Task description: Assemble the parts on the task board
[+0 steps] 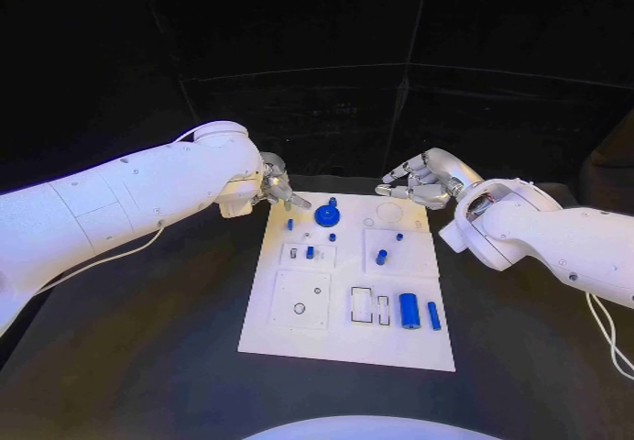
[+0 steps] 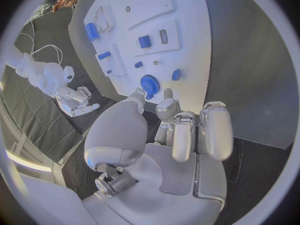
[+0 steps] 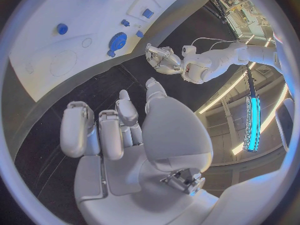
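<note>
Board (image 1: 346,344) mid-surface, parts loose on it: gear (image 1: 328,216) at far edge, cylinder (image 1: 409,312) near front. Left robot hand (image 1: 275,190) just beside gear, fingers apart, holding nothing. Right robot hand (image 1: 420,181) at far right corner, likewise unloaded. Looks like approach step; next: pinch gear.

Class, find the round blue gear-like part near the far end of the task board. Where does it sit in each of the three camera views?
Head view: blue gear at the task board's far end, between the two hands.
Left wrist view: gear just beyond the left hand's fingers.
Right wrist view: gear near the board's edge.
Shared landmark: the small blue peg beside it.
</note>
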{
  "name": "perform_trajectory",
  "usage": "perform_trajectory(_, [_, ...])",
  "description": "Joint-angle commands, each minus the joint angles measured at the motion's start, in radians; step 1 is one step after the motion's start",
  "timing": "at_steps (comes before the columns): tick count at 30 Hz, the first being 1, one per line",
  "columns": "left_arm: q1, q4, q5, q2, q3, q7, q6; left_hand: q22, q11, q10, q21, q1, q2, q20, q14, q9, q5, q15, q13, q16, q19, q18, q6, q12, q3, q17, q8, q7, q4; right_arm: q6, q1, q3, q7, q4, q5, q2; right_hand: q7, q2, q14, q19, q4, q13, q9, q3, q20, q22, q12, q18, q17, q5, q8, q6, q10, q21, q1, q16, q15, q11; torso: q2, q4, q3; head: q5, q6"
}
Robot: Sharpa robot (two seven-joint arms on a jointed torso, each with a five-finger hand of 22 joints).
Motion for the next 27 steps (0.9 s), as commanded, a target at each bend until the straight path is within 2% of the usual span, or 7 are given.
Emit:
perform_trajectory(1, [0.004,-0.045,0.003,0.020,0.001,0.018,0.064,-0.002,0.000,-0.006,-0.004,0.008,0.001,0.005,0.107,-0.003,0.001,0.007,-0.006,0.003,0.001,0.001,0.006,-0.005,-0.006,0.263,-0.006,0.004,-0.001,0.005,0.002,0.001,0.000,-0.001,0.000,0.003,-0.002,-0.001,0.063,-0.006,0.000,-0.001,-0.001,-0.006,-0.003,-0.001,-0.003,0.010,0.087,-0.004,0.005,-0.007,-0.004,-0.007,-0.009,-0.004,0.002,0.000,0.001,-0.0009,-0.0015,0.001,0.001])
perform_trajectory(3, [0.004,-0.075,0.003,0.035,0.001,0.023,0.069,-0.002,0.001,-0.008,-0.004,0.012,0.004,0.006,0.107,-0.007,0.001,0.008,-0.008,0.003,0.000,0.001,0.010,-0.007,-0.012,0.263,-0.008,0.004,-0.001,0.006,0.002,0.001,0.000,-0.002,0.000,0.004,-0.002,-0.001,0.063,-0.006,0.000,-0.001,-0.001,-0.006,-0.003,-0.001,-0.003,0.010,0.087,-0.004,0.005,-0.007,-0.004,-0.007,-0.009,-0.004,0.002,0.000,0.001,-0.0015,-0.0011,0.002,0.000])
perform_trajectory(5, [0.005,-0.112,0.000,0.054,-0.009,0.027,0.078,-0.001,0.001,-0.008,-0.004,0.015,0.007,0.007,0.107,-0.009,0.001,0.008,-0.008,0.003,0.001,0.001,0.014,-0.007,-0.016,0.263,-0.008,0.004,0.000,0.008,0.002,0.001,0.000,-0.003,0.000,0.007,-0.002,-0.001,0.063,-0.006,0.000,-0.001,-0.001,-0.007,-0.003,-0.001,-0.003,0.010,0.088,-0.004,0.005,-0.006,-0.004,-0.007,-0.008,-0.003,0.002,0.000,0.001,-0.0014,-0.0006,0.003,-0.002])
perform_trajectory(8, [0.004,-0.144,-0.011,0.070,-0.022,0.031,0.087,-0.001,0.000,-0.009,-0.004,0.017,0.010,0.007,0.107,-0.011,0.001,0.008,-0.009,0.003,0.001,0.001,0.018,-0.007,-0.020,0.263,-0.008,0.004,0.001,0.009,0.002,0.001,0.000,-0.004,0.000,0.009,-0.002,0.000,0.063,-0.006,0.001,-0.001,-0.001,-0.008,-0.003,0.000,-0.003,0.010,0.088,-0.001,0.006,-0.006,-0.004,-0.007,-0.006,-0.003,0.002,0.000,0.002,-0.0032,-0.0012,0.006,-0.003])
perform_trajectory(10, [0.001,-0.165,-0.017,0.080,-0.031,0.035,0.091,-0.001,0.000,-0.009,-0.004,0.018,0.011,0.008,0.107,-0.012,0.001,0.008,-0.009,0.003,0.001,0.001,0.019,-0.007,-0.021,0.263,-0.008,0.004,0.001,0.009,0.002,0.001,0.000,-0.005,0.000,0.010,-0.002,0.001,0.063,-0.006,0.001,-0.001,0.000,-0.009,-0.003,-0.001,-0.003,0.010,0.088,0.001,0.006,-0.007,-0.004,-0.007,-0.004,-0.003,0.002,0.000,0.002,-0.0018,-0.0020,0.006,-0.005])
perform_trajectory(13, [-0.005,-0.192,-0.021,0.092,-0.039,0.043,0.094,-0.001,0.000,-0.009,-0.004,0.020,0.014,0.008,0.107,-0.014,0.001,0.008,-0.010,0.003,0.001,0.001,0.023,-0.008,-0.024,0.263,-0.009,0.003,0.002,0.010,0.002,0.001,0.001,-0.006,0.000,0.011,-0.002,0.002,0.063,-0.006,0.002,-0.001,0.000,-0.010,-0.003,-0.001,-0.002,0.010,0.088,0.006,0.007,-0.007,-0.004,-0.007,-0.001,-0.004,0.001,0.000,0.001,-0.0006,-0.0018,0.005,-0.008])
perform_trajectory(27, [-0.020,-0.236,-0.025,0.123,-0.046,0.070,0.085,0.004,-0.002,-0.006,-0.002,0.033,0.029,0.008,0.107,-0.020,0.002,0.007,-0.008,0.003,0.003,0.000,0.039,-0.005,-0.034,0.263,-0.007,0.000,0.001,0.011,0.002,0.001,0.003,-0.011,-0.001,0.017,-0.002,0.004,0.063,-0.006,0.003,-0.001,0.000,-0.013,-0.003,-0.001,-0.002,0.010,0.088,0.013,0.008,-0.008,-0.005,-0.007,0.005,-0.004,0.001,0.000,0.000,-0.0005,-0.0002,0.004,-0.012])
